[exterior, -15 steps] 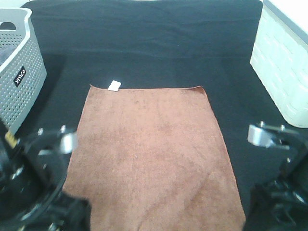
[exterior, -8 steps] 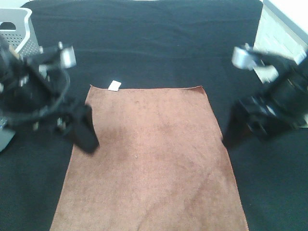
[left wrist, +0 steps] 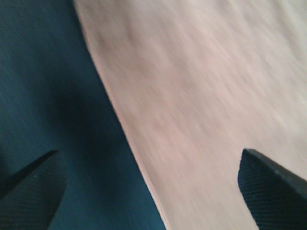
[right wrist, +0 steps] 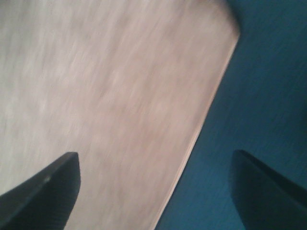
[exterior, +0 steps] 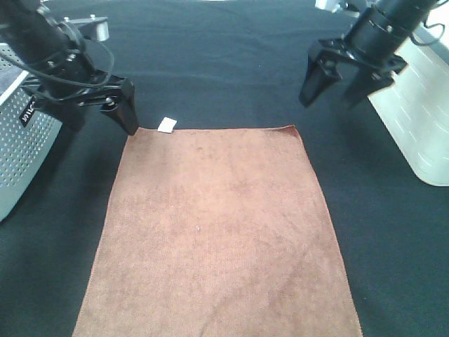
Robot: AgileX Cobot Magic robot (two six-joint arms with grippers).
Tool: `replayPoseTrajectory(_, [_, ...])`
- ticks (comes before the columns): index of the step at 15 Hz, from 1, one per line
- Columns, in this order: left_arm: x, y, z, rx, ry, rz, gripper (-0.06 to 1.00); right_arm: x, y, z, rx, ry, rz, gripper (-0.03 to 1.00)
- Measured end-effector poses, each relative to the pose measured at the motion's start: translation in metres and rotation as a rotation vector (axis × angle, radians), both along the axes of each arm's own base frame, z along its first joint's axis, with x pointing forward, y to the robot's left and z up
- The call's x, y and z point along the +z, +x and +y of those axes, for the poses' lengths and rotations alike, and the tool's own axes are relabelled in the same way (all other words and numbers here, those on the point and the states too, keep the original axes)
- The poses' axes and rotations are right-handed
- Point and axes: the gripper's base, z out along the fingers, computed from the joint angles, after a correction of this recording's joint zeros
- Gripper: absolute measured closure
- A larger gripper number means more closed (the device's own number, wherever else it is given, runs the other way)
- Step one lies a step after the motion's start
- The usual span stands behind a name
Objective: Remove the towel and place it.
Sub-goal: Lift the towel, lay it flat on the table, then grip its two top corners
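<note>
The brown towel (exterior: pixel 217 225) lies flat on the black table cover (exterior: pixel 210 56), its small white tag (exterior: pixel 166 125) at the far left corner. My left gripper (exterior: pixel 102 119) is open and empty, hovering at the towel's far left corner, beside the tag. My right gripper (exterior: pixel 331 91) is open and empty, above the cover just beyond the towel's far right corner. The left wrist view shows the towel's edge (left wrist: pixel 201 96) between the open fingers (left wrist: pixel 273 187). The right wrist view shows the towel (right wrist: pixel 105 105) and its corner between the open fingers (right wrist: pixel 48 191).
A grey perforated basket (exterior: pixel 21 133) stands at the left edge, behind my left arm. A white basket (exterior: pixel 421 119) stands at the right edge, close to my right arm. The black cover reaches past the towel on the left, right and far sides.
Both arms have swung from the near corners of the table to the far end of the towel. The towel has not moved.
</note>
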Motion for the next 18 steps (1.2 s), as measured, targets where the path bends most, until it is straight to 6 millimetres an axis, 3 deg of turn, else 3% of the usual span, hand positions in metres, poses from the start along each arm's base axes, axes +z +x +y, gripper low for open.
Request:
replayPoseTrajectory(1, [-0.016, 0.023, 0.005, 0.031, 0.0, -0.022, 0.05, -0.007, 0.014, 0.002, 0.0, 0.012, 0.007, 0.16])
replayPoseTrajectory(4, [-0.052, 0.061, 0.004, 0.048, 0.004, -0.043, 0.05, -0.041, 0.056, 0.013, 0.005, 0.05, 0.047, 0.16])
replayPoseTrajectory(8, [-0.072, 0.083, -0.001, 0.044, 0.003, -0.047, 0.05, -0.077, 0.073, 0.012, -0.073, 0.005, 0.104, 0.16])
replayPoseTrajectory(11, [-0.078, 0.086, -0.002, 0.052, -0.006, -0.039, 0.05, -0.103, 0.079, 0.012, -0.1, -0.025, 0.101, 0.16])
replayPoseTrajectory(14, [-0.085, 0.086, -0.002, 0.06, -0.002, -0.023, 0.05, -0.124, 0.078, 0.026, -0.076, -0.054, 0.097, 0.16])
replayPoseTrajectory(18, [-0.099, 0.087, -0.001, 0.057, 0.01, 0.008, 0.05, -0.125, 0.08, 0.023, -0.082, -0.105, 0.073, 0.16])
